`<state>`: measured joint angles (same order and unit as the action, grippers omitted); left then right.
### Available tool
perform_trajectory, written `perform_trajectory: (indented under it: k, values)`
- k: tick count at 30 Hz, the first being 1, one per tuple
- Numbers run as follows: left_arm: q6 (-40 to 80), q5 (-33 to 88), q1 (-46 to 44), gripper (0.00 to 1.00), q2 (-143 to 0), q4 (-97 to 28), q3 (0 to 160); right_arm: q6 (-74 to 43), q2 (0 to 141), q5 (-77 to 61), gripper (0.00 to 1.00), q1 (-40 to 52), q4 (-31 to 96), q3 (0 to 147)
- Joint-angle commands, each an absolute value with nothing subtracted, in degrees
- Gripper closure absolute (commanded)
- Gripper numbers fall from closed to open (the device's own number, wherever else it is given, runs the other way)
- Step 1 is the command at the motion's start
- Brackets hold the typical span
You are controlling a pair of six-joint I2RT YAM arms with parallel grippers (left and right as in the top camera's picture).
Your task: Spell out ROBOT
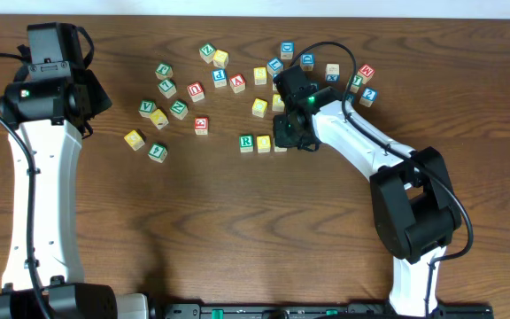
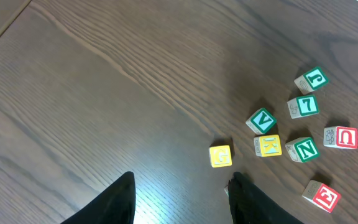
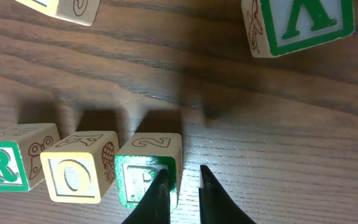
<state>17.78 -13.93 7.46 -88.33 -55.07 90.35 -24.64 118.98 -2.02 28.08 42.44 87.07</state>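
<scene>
1. Row begun: the R cube point(image 3: 2, 165), the O cube point(image 3: 76, 175) and the B cube point(image 3: 143, 177) stand side by side at the lower left of the right wrist view. From overhead the row lies just below the centre of the table point(image 1: 237, 248).
2. The right gripper point(image 3: 183, 177) hangs at the B cube's right edge. Its fingers are drawn nearly together with only wood grain between them. Whether one finger touches the cube cannot be told.
3. The left gripper point(image 2: 182, 202) sits at the lower edge of the left wrist view, jaws apart and empty, over bare wood.
4. Progress, as judged: three of five letters are placed. A second O cube and the T cube are still to be added at the row's right end.
5. The loose cubes point(image 1: 237, 81) are scattered across the upper middle of the overhead view. Their faces are too small there to pick out the T.
</scene>
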Motion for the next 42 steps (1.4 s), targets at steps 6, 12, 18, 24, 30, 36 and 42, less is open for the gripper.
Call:
perform_trajectory:
  k: [6, 12, 18, 24, 30, 36, 42]
  values:
    - [18.06, -15.05, 7.70, 0.52, -87.77, -55.02, 89.41, -25.67, 118.63, -5.10, 0.87, 29.15, 41.10, 85.80]
    - [18.06, -15.07, 7.70, 0.53, -87.77, -55.02, 89.41, -25.65, 118.63, -5.08, 0.85, 29.67, 40.16, 85.80]
    - [18.06, -15.05, 7.70, 0.52, -87.77, -55.02, 89.41, -25.21, 118.63, -5.13, 0.85, 29.67, 38.98, 85.86]
    - [18.06, -15.05, 7.70, 0.53, -87.77, -55.02, 89.41, -23.64, 118.54, -5.13, 0.84, 29.61, 40.77, 88.03]
    - [18.06, -15.05, 7.70, 0.53, -87.77, -55.02, 89.41, -20.93, 118.39, -4.60, 0.72, 28.67, 48.07, 97.56]
    - [18.04, -15.07, 7.70, 0.52, -87.77, -55.02, 89.41, -20.51, 118.39, -2.96, 0.62, 26.81, 50.39, 104.88]
    - [18.04, -15.07, 7.70, 0.52, -87.77, -55.02, 89.41, -21.47, 118.39, -2.96, 0.60, 24.93, 48.29, 105.73]
